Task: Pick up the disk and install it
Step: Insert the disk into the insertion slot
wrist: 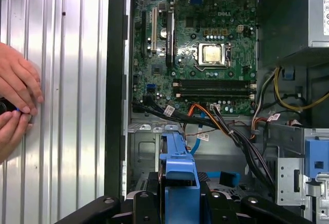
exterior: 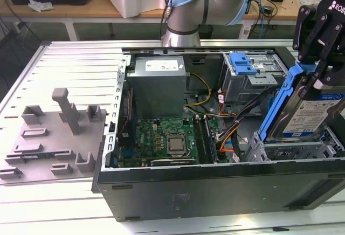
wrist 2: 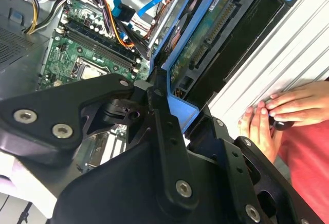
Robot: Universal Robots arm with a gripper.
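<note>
My gripper [exterior: 317,72] is shut on the disk [exterior: 305,112], a silver hard drive with a white-and-blue label in a thin blue carrier bracket. The disk hangs tilted on edge, its lower end at the grey drive bay [exterior: 291,152] in the near corner of the open computer case, at the exterior view's right. In the second wrist view the disk's green circuit-board underside [wrist 2: 205,44] shows between the black fingers [wrist 2: 157,100]. The first wrist view has the blue bracket [wrist: 177,175] clamped at my gripper [wrist: 177,196], above the bay.
Inside the case lie the motherboard [exterior: 167,138], the power supply [exterior: 156,81], orange and black cables [exterior: 229,132], and a grey cage with a blue latch [exterior: 242,62]. A grey fixture plate [exterior: 54,138] sits at the exterior view's left. A person's hands [wrist: 15,100] rest on the ribbed table beside the case.
</note>
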